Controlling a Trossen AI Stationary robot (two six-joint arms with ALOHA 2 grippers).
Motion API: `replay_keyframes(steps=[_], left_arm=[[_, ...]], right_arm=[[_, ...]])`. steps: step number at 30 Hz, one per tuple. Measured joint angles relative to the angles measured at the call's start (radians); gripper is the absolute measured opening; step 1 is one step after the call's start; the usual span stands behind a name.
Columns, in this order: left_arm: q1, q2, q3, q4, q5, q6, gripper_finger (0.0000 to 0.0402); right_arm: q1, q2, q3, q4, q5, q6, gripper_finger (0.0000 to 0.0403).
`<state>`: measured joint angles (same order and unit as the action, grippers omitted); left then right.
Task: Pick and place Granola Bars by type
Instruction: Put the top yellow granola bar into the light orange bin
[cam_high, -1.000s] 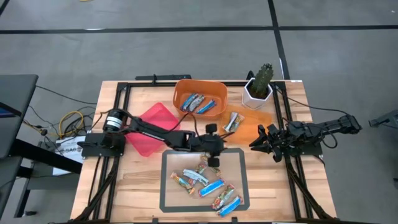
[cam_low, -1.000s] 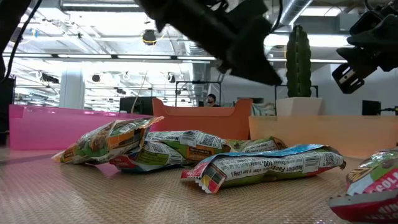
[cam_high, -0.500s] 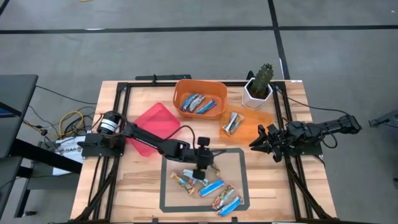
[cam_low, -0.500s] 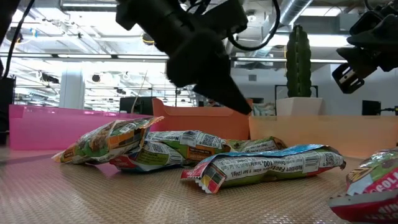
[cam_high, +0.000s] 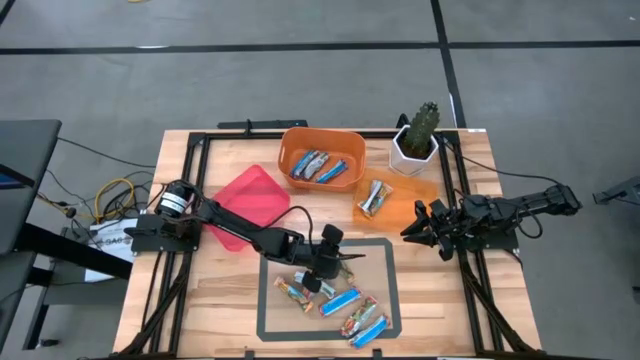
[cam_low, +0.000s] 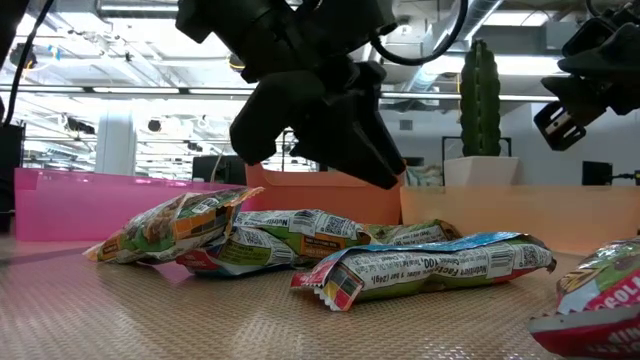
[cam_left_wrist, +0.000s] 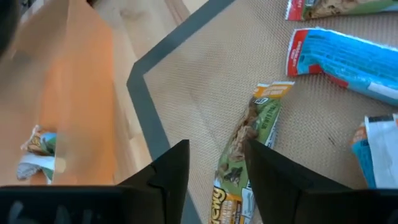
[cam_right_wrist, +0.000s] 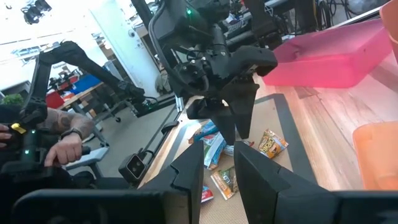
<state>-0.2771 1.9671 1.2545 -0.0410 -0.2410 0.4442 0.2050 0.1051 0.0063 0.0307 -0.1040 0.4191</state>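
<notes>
On the mat (cam_high: 375, 262) nearest the low camera lie the loose Granola Bars (cam_high: 338, 300), several crowded so their wrappers touch and overlap, a blue and white one (cam_low: 440, 262) leaning against green and brown ones (cam_low: 175, 228). The left gripper (cam_left_wrist: 214, 163) hangs just above this heap with its 2 fingers parted and nothing between them, one finger (cam_left_wrist: 163, 169) on the bare mat side and the other beside a green wrapped bar (cam_left_wrist: 245, 152) that lies partly between them in the left wrist view. The chief risk is a poor grasp: the shiny film looks slippery, and with the bar lying at an angle to the fingers, closing may pinch only a crimped end, so the bar could swing, slip out on the lift or drag a touching neighbour off the mat. A descent that runs too deep could also press the fingertips into the mat and shove the pile about. Farther back, bars already sorted lie in the orange bin (cam_high: 292, 150) and on the orange tray (cam_high: 420, 200), with the pink bin (cam_high: 250, 192) beside them holding none that I can see; carrying the wrong type to a bin would spoil the sorting. The right gripper (cam_high: 420, 225) waits at the table's right edge near the tray, fingers apart and holding nothing, and the cactus pot (cam_high: 414, 150) stands behind it, close enough to be clipped by a wide swing.
</notes>
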Motion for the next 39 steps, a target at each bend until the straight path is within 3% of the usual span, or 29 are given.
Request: replay_keyframes(steps=[11,17,34,39], left_arm=[[0.023,0.001,0.0,-0.098,0.003,0.123,0.0205],[0.027,0.017,0.001,-0.143,0.044,0.144,0.0206],[0.036,0.111,0.051,-0.121,0.008,0.294,0.0206],[0.042,0.111,0.051,-0.137,0.038,0.271,0.0187]], right_arm=[[0.0,0.0,0.0,0.0,0.0,0.0,0.0082],[0.0,0.0,0.0,0.0,0.0,0.0,0.0082],[0.0,0.006,0.0,0.001,0.0,0.0,0.0082],[0.0,0.006,0.0,0.0,0.0,0.0,0.0082]])
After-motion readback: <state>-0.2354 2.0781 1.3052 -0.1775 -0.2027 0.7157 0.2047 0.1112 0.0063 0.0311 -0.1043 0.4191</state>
